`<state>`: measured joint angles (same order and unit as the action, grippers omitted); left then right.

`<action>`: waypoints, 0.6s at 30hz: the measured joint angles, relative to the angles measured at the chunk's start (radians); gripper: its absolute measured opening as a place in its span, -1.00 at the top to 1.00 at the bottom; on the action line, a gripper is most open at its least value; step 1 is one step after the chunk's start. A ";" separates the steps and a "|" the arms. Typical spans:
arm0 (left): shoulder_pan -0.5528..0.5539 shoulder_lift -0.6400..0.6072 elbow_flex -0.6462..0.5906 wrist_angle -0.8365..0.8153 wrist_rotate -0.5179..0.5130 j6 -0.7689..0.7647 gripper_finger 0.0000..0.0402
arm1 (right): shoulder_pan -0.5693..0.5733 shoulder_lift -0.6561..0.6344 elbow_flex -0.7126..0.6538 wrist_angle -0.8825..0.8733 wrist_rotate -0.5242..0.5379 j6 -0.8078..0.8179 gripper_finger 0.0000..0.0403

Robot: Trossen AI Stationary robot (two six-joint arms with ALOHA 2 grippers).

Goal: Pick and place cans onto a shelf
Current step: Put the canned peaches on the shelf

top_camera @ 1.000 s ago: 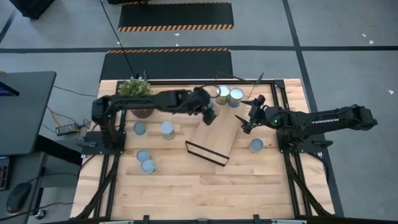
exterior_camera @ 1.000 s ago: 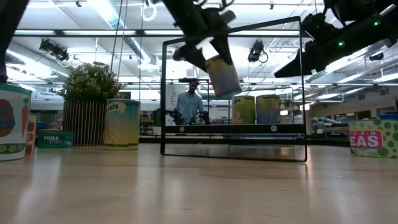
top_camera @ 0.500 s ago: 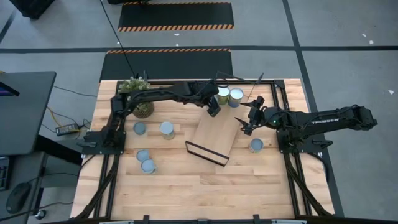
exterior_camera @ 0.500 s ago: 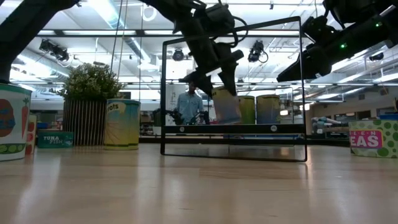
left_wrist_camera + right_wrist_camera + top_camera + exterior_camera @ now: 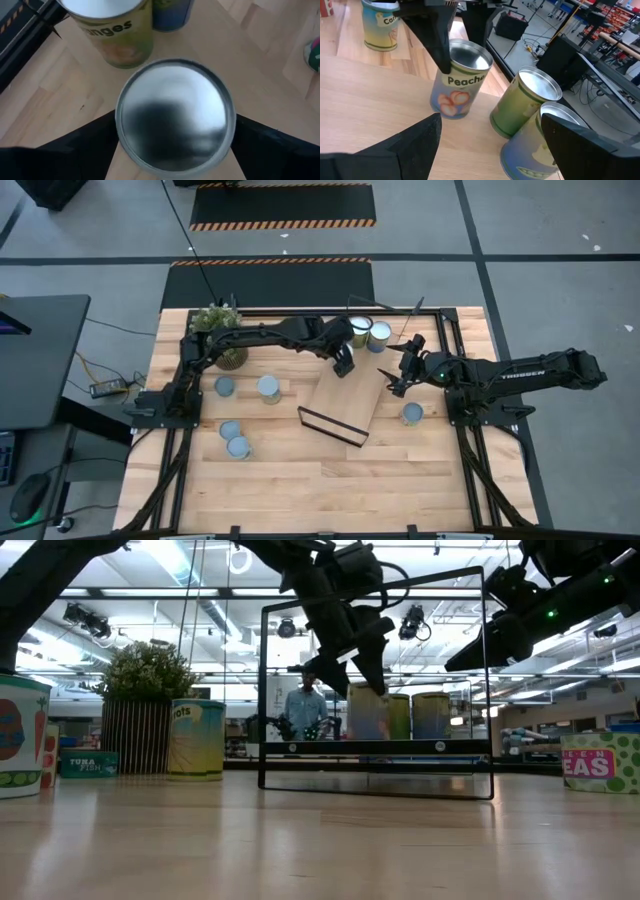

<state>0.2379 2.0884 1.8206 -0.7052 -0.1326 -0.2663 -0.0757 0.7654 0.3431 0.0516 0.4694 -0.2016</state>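
Observation:
My left gripper (image 5: 343,360) is open around a "Peaches" can (image 5: 457,82) with a silvery round top (image 5: 175,115), which stands on the far end of the shelf (image 5: 345,402), a light-wood board with a black wire frame. Two more cans, one green (image 5: 525,102) and one blue (image 5: 540,145), stand on the board just beyond it; they also show in the high view (image 5: 359,330). My right gripper (image 5: 395,375) hangs open and empty above the shelf's right side, pointing toward these cans. My left gripper has the Peaches can loose between its two open fingers, which are by its side wall just under the top rim (image 5: 451,70). The fingers (image 5: 437,40) come from above, slanting down, one on each side of the top (image 5: 120,135). The can stands upright with its base on the shelf board (image 5: 367,738).
Several more cans stand on the table left of the shelf (image 5: 226,386), (image 5: 268,387), (image 5: 235,438), and one stands to its right (image 5: 412,413). A potted plant (image 5: 218,325) stands at the far left. Black arm frames run along both table sides.
My left gripper has carried the can toward the far edge and down. The can, tilted and lifted clear a second ago, now stands upright on the shelf board beside the two other cans. The gripper has opened and released it.

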 joint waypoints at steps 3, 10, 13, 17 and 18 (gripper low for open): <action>0.000 0.000 0.000 0.003 0.000 0.002 -0.77 | 0.000 0.000 0.000 0.001 0.000 0.000 -0.74; 0.000 0.000 0.000 0.043 -0.006 0.058 -0.78 | 0.000 0.000 0.000 0.002 -0.005 0.015 -0.74; -0.005 0.000 0.000 0.064 -0.054 0.131 -0.78 | 0.000 0.000 0.000 0.003 -0.010 0.015 -0.74; -0.011 0.000 0.000 0.113 -0.069 0.208 -0.78 | 0.000 0.000 0.000 0.003 -0.011 0.015 -0.74; -0.013 -0.004 0.000 0.132 -0.069 0.226 -0.78 | 0.000 0.000 0.000 0.003 -0.011 0.015 -0.74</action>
<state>0.2249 2.0846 1.8205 -0.5730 -0.2013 -0.0405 -0.0757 0.7654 0.3428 0.0545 0.4587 -0.1862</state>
